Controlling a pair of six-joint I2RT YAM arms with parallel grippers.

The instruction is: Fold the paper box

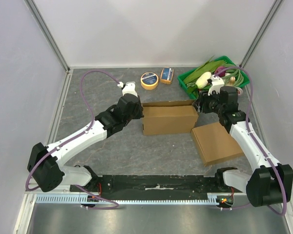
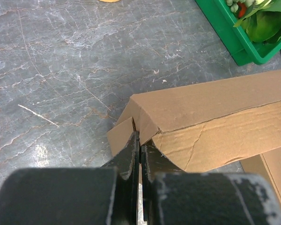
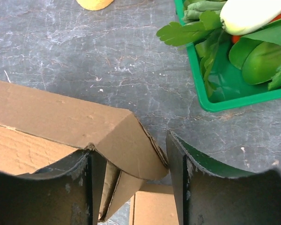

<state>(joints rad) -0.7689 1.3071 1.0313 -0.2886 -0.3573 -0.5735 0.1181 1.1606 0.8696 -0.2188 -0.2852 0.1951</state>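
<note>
top view: paper box (image 1: 168, 119) lies mid tabletop (image 1: 112, 151), its long side across, between the two arms. a flat cardboard piece (image 1: 216, 143) lies just beside its near right corner. green tray (image 1: 188, 79), far right, holds leafy vegetables (image 1: 212, 68).
left wrist: left gripper (image 2: 140, 140) jaws clenched tight at the box's left end flap; whether cardboard is pinched between them cannot be told.
right wrist: right gripper (image 3: 129, 144) jaws released, standing apart astride the box's right end corner.

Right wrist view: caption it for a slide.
Right gripper, jaws apart, straddles the folded end of the cardboard box; green vegetable tray beyond.
</note>
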